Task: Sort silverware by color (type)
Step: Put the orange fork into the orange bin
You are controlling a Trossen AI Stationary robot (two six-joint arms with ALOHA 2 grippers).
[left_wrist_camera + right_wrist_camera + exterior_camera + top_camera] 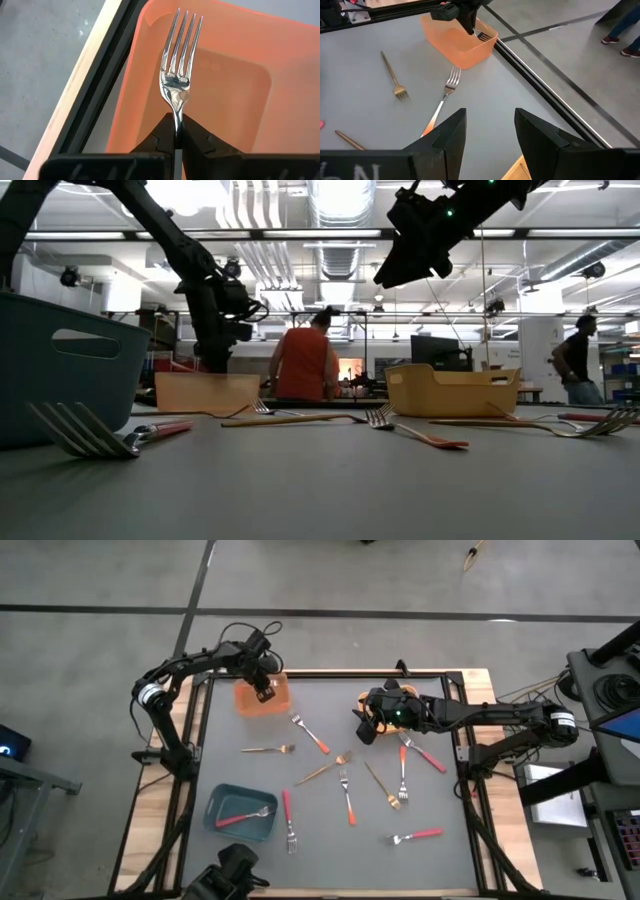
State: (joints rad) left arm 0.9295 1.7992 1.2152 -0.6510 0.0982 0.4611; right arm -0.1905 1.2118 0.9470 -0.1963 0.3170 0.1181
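My left gripper (264, 692) hangs over the orange bin (262, 700) at the table's far left, shut on a fork (179, 60) with a shiny silver head. The fork's tines point roughly level across the bin, and its handle is hidden. My right gripper (490, 125) is raised and open beside the yellow-orange bin (450, 390) at the far right, with nothing between its fingers. Several forks lie flat on the grey mat, among them an orange-handled fork (310, 733), a gold fork (268, 750) and a red-handled fork (415, 836). Another red-handled fork (243, 817) lies in the teal bin (218, 802). My left gripper pinches the fork at its neck (176, 112), just behind the head, between its two shut fingers. The fingers slant steeply down from above and stand crosswise to the fork. The head sticks out sideways from the fingertips inside the orange bin. I cannot tell whether the tines touch its floor.
The black frame rail (100, 80) and the wooden table edge (200, 690) run close beside the orange bin. The teal bin stands at the near left. In the low view, people (303, 360) stand in the room beyond the table.
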